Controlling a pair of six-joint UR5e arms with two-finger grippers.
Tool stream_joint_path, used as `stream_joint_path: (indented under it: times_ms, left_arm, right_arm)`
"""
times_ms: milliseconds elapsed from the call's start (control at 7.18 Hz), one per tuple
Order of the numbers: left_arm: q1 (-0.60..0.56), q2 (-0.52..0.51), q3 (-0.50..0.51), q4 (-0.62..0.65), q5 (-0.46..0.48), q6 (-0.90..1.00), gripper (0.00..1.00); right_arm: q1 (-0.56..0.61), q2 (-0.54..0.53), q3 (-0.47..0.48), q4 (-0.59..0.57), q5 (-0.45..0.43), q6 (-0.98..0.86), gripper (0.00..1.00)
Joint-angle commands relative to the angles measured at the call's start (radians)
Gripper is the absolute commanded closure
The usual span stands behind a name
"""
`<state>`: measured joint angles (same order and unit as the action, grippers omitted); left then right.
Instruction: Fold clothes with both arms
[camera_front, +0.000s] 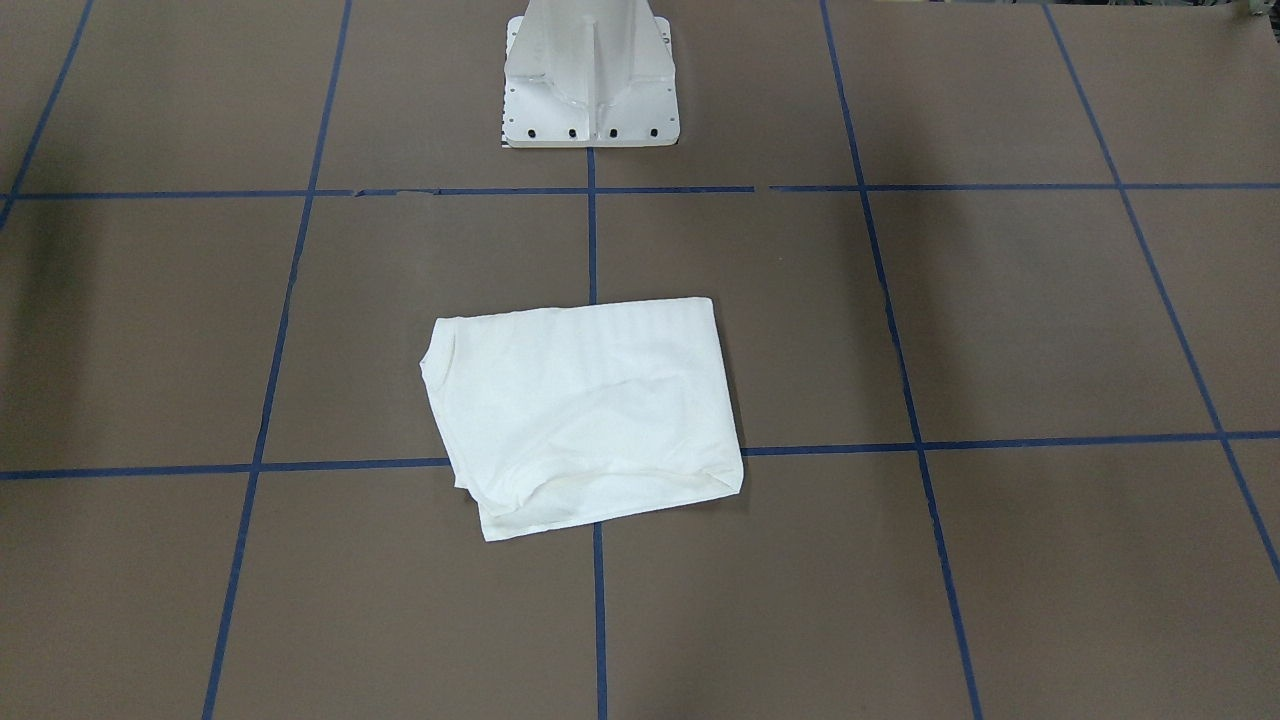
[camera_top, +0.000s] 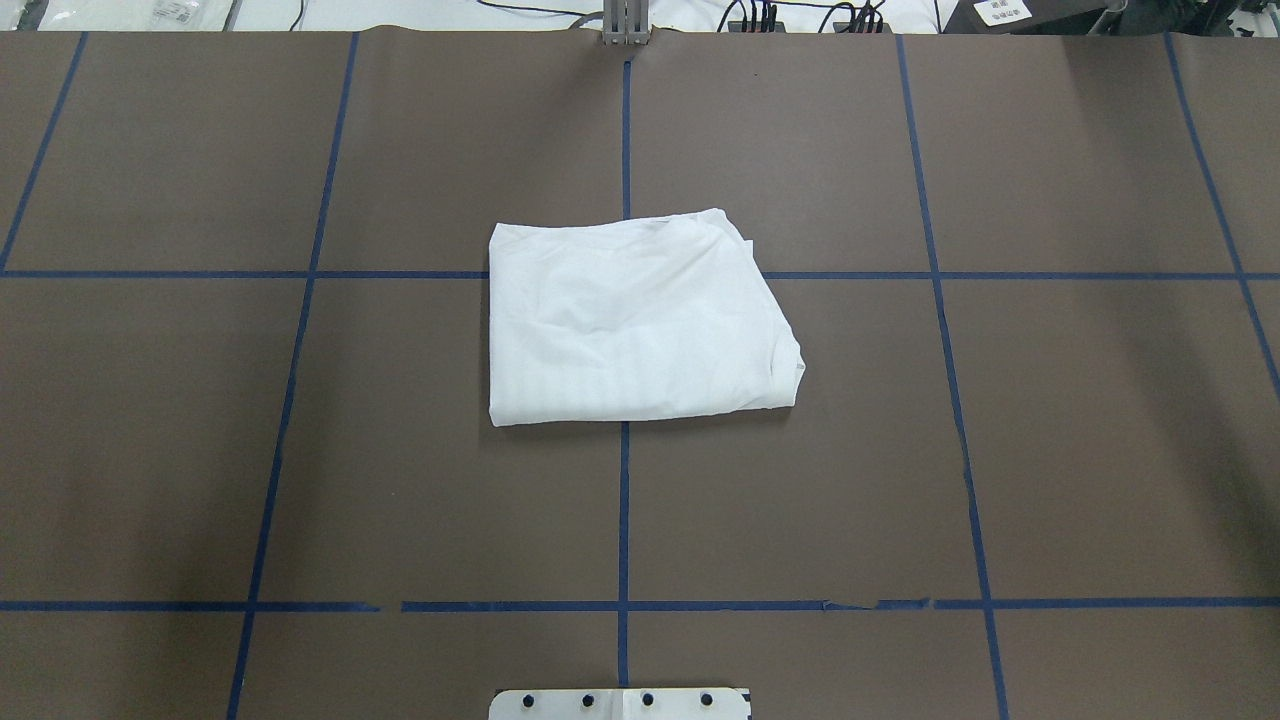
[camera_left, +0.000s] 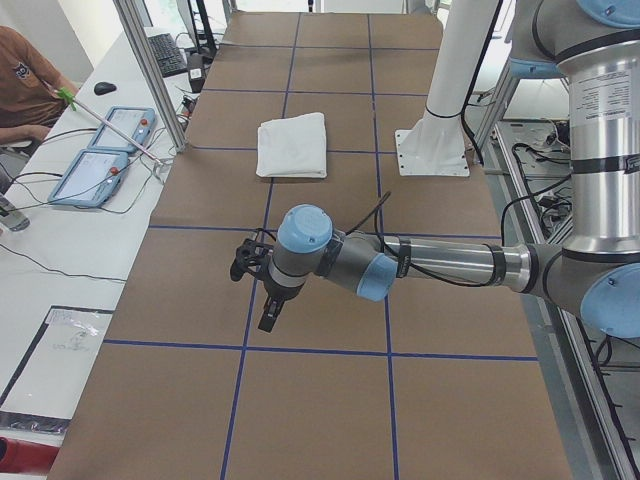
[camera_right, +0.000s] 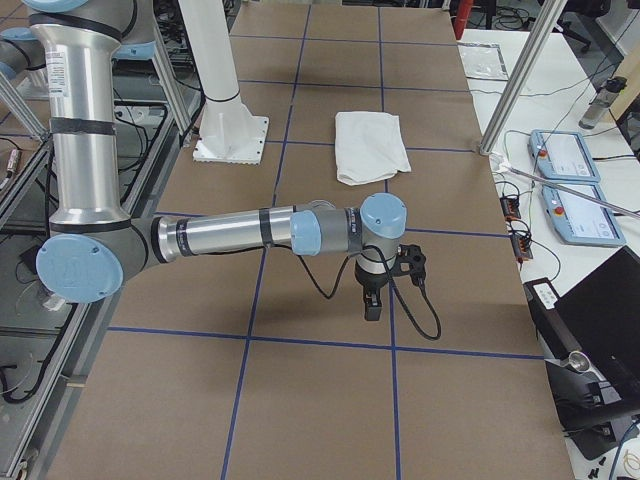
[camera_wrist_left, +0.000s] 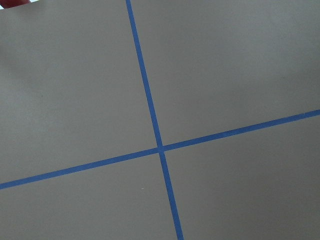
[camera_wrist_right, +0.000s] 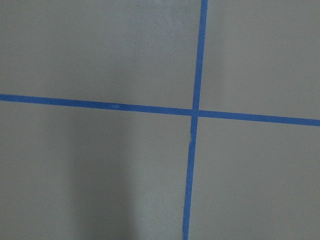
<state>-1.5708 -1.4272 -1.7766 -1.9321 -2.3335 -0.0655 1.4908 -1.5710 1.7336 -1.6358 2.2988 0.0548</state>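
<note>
The white T-shirt lies folded into a compact rectangle at the table's middle, collar end toward the robot's right; no black text shows. It also shows in the overhead, left and right views. Both arms are out of the overhead and front views. The left gripper hangs over bare table far from the shirt on the robot's left. The right gripper hangs likewise on the robot's right. I cannot tell whether either is open or shut. Both wrist views show the brown table and blue tape, the left one also a red object at its top left corner.
The white pedestal base stands behind the shirt. The brown table carries a blue tape grid. Teach pendants and metal posts line the far edge. An operator sits beyond it.
</note>
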Motion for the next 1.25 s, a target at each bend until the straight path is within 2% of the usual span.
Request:
stream_joint_path:
  times_ms: [0,836,1114]
  left_arm:
    - [0.0,-0.001,-0.001,-0.001,-0.015,0.001,0.0]
    - [0.0,-0.002,-0.007,-0.002,-0.014,0.006,0.0]
    - [0.0,-0.002,0.0,-0.047,-0.014,0.006,0.0]
  right_arm:
    - [-0.001,-0.003,0.0,-0.001,0.007,0.0,0.0]
    - [-0.001,-0.003,0.006,0.007,0.014,0.002,0.0]
    - [-0.003,-0.003,0.006,0.008,0.01,0.002,0.0]
